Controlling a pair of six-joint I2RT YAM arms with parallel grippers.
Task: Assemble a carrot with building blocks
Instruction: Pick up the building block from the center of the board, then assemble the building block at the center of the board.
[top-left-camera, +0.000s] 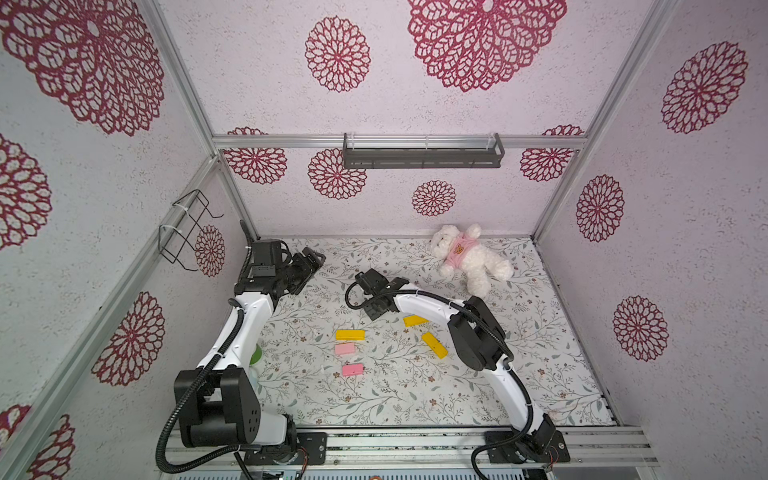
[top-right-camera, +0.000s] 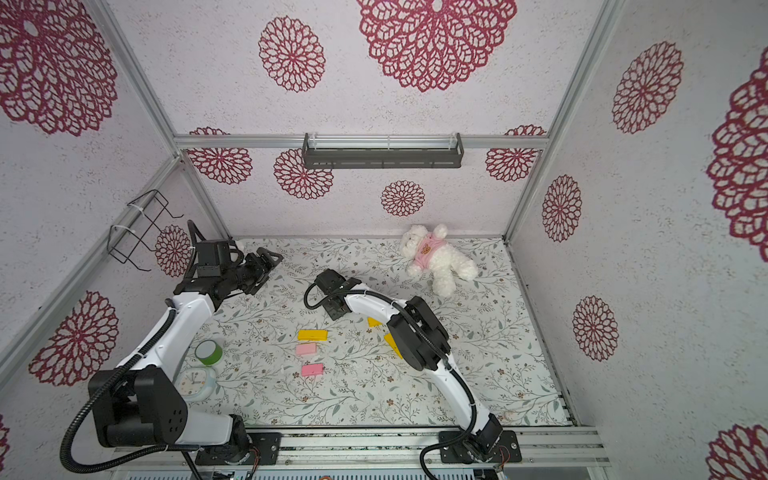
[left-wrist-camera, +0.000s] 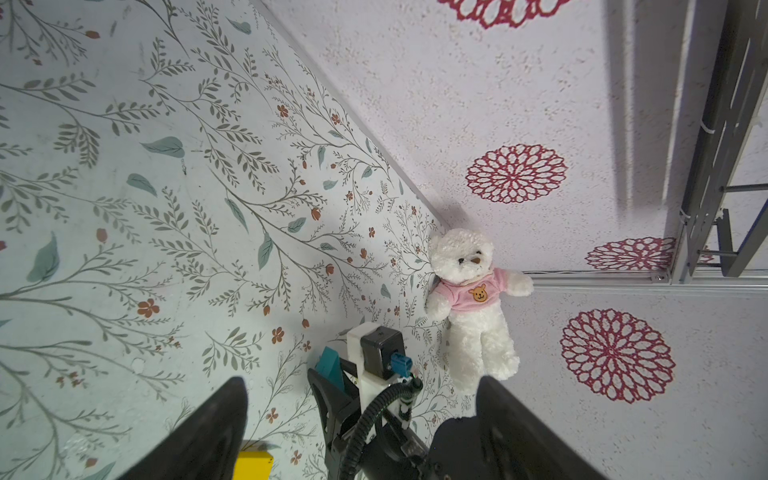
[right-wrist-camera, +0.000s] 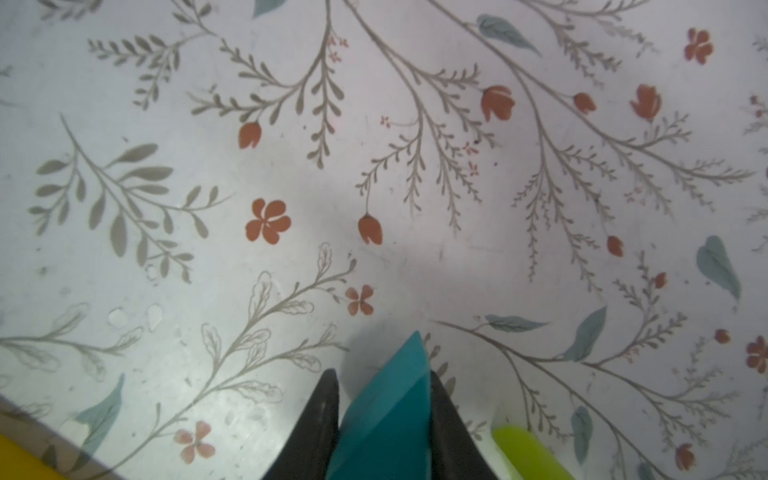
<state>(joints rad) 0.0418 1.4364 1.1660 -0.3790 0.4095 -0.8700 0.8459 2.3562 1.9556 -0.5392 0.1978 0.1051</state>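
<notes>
Counter (top-left-camera: 415, 399), front zone: near pink rectangle (top-left-camera: 353, 369) lies flat, alone. Just beyond it is the far pink rectangle (top-left-camera: 345, 348), with the level yellow bar (top-left-camera: 350, 335) just beside its far edge, long sides parallel. To their right is the slanted yellow bar (top-left-camera: 434, 345); beyond that, the third yellow bar (top-left-camera: 414, 321) is partly under the right arm.

Mid-counter: right end effector (right-wrist-camera: 382, 374) is pinching a teal triangle (right-wrist-camera: 386, 419) between both fingers. Whether the triangle rests on the surface, cannot tell. Lime-green piece (right-wrist-camera: 523, 449) lies just beside it.

Far left: left end effector (top-left-camera: 314, 258), fingers spread, holding nothing.

Back edge: white plush bear (top-left-camera: 469, 257) lies by the wall.
</notes>
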